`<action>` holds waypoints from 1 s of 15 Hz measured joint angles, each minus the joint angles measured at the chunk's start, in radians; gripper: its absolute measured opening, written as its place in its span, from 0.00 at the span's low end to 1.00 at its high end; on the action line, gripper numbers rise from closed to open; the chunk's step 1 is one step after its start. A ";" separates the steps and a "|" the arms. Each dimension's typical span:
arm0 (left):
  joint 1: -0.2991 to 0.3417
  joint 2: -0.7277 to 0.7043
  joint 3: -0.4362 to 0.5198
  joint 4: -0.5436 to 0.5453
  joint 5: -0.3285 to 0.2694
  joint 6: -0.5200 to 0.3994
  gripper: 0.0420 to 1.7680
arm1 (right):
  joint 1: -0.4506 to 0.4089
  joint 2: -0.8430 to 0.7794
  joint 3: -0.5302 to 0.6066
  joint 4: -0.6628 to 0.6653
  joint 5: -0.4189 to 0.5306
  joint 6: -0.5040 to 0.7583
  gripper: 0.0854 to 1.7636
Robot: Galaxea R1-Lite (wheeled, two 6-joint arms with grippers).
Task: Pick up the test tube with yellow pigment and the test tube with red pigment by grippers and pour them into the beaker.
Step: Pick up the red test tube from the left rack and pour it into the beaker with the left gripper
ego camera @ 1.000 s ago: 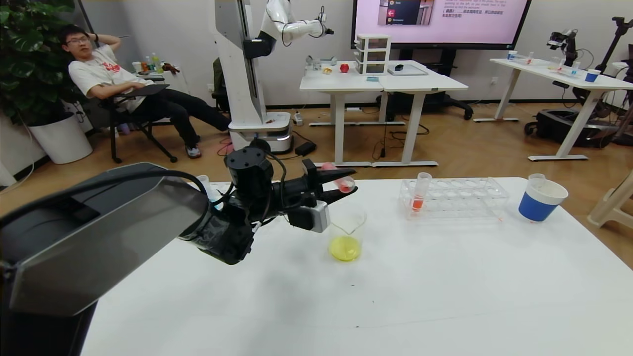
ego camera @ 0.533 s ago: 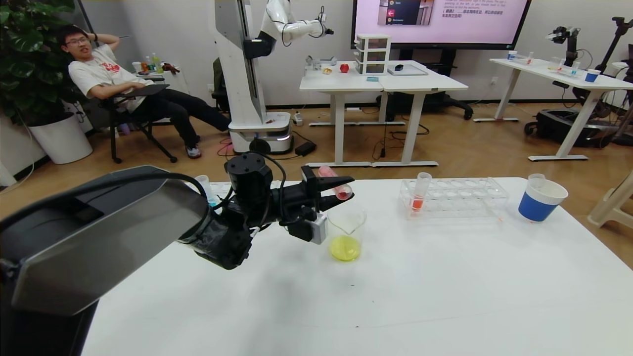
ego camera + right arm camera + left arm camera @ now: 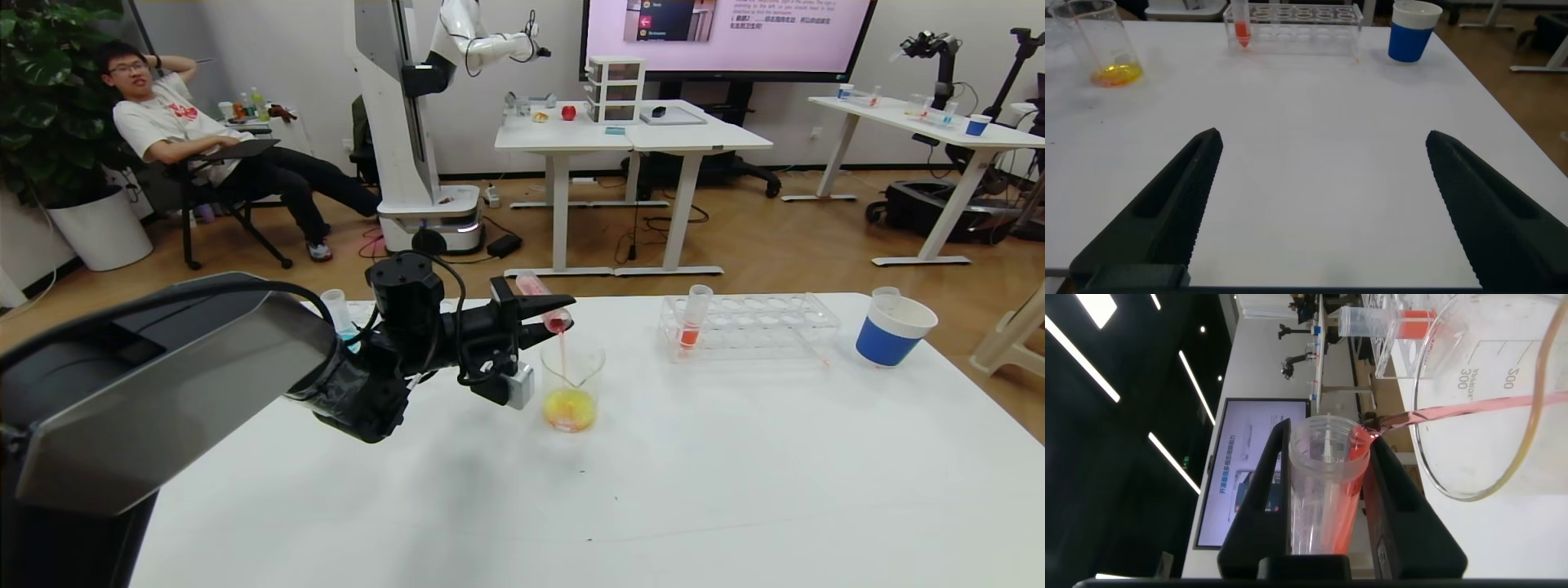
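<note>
My left gripper [image 3: 535, 314] is shut on the test tube with red pigment [image 3: 540, 300], held tilted with its mouth down over the beaker [image 3: 573, 369]. A thin red stream runs from the tube into the beaker, where red mixes into the yellow liquid. In the left wrist view the tube [image 3: 1323, 498] sits between both black fingers [image 3: 1249, 498], its mouth at the beaker rim [image 3: 1470, 486]. A second red tube [image 3: 692, 320] stands in the rack [image 3: 759, 327]. No tube with yellow liquid shows. My right gripper [image 3: 1319, 204] is open and empty above the bare table.
A blue paper cup [image 3: 891, 331] with a clear tube in it stands at the far right. A tube with blue liquid [image 3: 339, 314] stands behind my left arm. The right wrist view shows the beaker [image 3: 1106, 49], rack [image 3: 1298, 16] and cup [image 3: 1413, 33] farther off.
My left gripper has tipped the red tube further down and shifted slightly left. Red liquid now streams into the beaker and tints the yellow liquid.
</note>
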 joint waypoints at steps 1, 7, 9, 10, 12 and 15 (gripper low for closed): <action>0.000 -0.001 -0.002 0.002 0.000 0.014 0.28 | 0.000 0.000 0.000 0.000 0.000 0.000 0.98; 0.003 -0.007 -0.024 0.054 0.000 0.105 0.28 | 0.000 0.000 0.000 0.000 0.000 0.000 0.98; 0.002 -0.016 -0.051 0.120 -0.001 0.162 0.28 | 0.000 0.000 0.000 0.000 0.000 0.000 0.98; 0.001 -0.019 -0.065 0.150 -0.002 0.187 0.28 | 0.000 0.000 0.000 0.000 0.000 0.000 0.98; -0.004 -0.027 -0.078 0.182 -0.003 0.219 0.28 | 0.000 0.000 0.000 0.000 0.000 0.000 0.98; -0.010 -0.033 -0.080 0.187 -0.003 0.222 0.28 | 0.000 0.000 0.000 0.000 0.000 0.000 0.98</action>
